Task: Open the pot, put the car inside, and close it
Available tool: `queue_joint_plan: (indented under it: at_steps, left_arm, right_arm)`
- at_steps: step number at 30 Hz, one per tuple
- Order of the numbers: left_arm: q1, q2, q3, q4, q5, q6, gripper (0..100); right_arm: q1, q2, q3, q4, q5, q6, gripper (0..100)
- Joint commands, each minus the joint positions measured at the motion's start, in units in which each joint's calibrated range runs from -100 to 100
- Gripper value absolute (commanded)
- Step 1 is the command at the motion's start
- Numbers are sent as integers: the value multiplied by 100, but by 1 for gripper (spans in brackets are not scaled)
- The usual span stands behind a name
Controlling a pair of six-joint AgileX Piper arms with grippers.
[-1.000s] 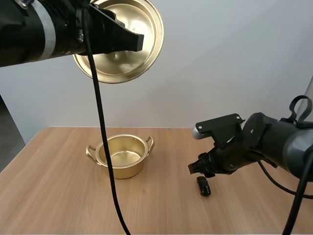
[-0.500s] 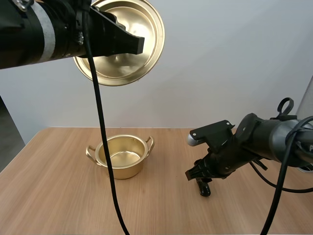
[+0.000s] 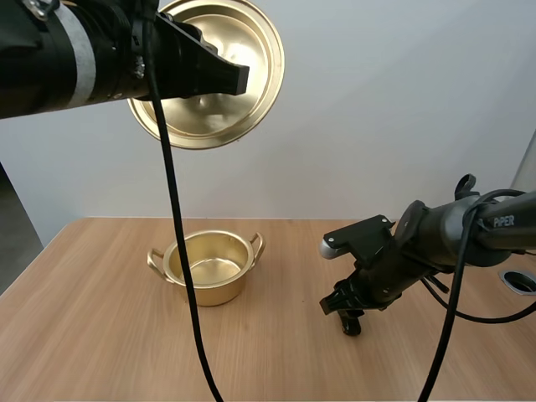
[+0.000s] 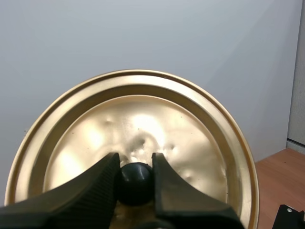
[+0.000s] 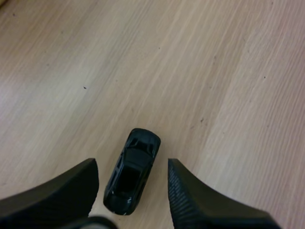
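Note:
A golden pot (image 3: pixel 209 266) stands uncovered on the wooden table (image 3: pixel 100 352). High above it my left gripper (image 4: pixel 136 174) is shut on the black knob (image 4: pixel 136 183) of the golden lid (image 3: pixel 213 71), whose top faces the camera. A small black toy car (image 5: pixel 132 170) lies on the table to the right of the pot. My right gripper (image 5: pixel 132 179) is open and lowered over it, one finger on each side of the car (image 3: pixel 351 324), apart from its body.
The tabletop is bare wood around the pot and car. A round grey fitting (image 3: pixel 521 280) sits at the table's right edge. A plain wall stands behind the table.
My right arm has come down and drawn in over the car, so its fingers now straddle it. The left arm holds the lid nearly still.

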Motion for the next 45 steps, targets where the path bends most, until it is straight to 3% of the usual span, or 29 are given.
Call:
queue_joint_plan:
  at_steps: [1, 10, 12, 14, 15, 16, 19, 22, 25, 28, 31, 38, 42, 45]
  left_arm:
    - [2, -3, 1, 3, 13, -1, 0]
    - [2, -3, 1, 3, 13, -1, 0]
    - [2, -3, 1, 3, 13, -1, 0]
    - [2, -3, 1, 3, 13, -1, 0]
    - [2, -3, 1, 3, 13, -1, 0]
    - [2, -3, 1, 3, 31, -1, 0]
    - [2, -3, 1, 12, 178, -1, 0]
    - [21, -3, 1, 25, 250, -29, 0]
    - [208, -3, 1, -38, 199, -305, 0]
    - [450, -3, 1, -434, 199, -315, 0]
    - [712, -8, 1, -945, 238, -315, 0]
    - [1300, -96, -6, -2202, 1268, -315, 0]
    - [1510, -345, -20, -2338, 1268, -191, 0]
    - [1552, -543, -24, -2338, 1268, -164, 0]
  right_arm:
    - [-3, 106, 4, 23, -43, -50, 74]
    - [-3, 681, 4, 99, -43, -175, 72]
    - [-3, 769, 4, 95, -43, -175, 58]
    - [-3, 868, 4, 95, -56, -186, 28]
    - [-3, 882, 4, 95, -77, -218, 5]
    - [-3, 885, -36, 95, -96, -299, 0]
    - [-3, 756, -250, 126, -119, -299, 0]
    - [-3, 329, -602, 658, -119, -527, 0]
    - [15, -183, -1075, 1920, -1, -1276, 0]
    - [163, -463, -1588, 3282, 873, -2240, 0]
    - [481, -407, -1941, 4084, 1371, -2577, 0]
    - [1445, 472, -2348, 4342, 291, -2825, 0]
    - [1745, 1069, -2403, 4317, -317, -2968, 0]
    - [1850, 1569, -2431, 4416, -317, -3318, 0]
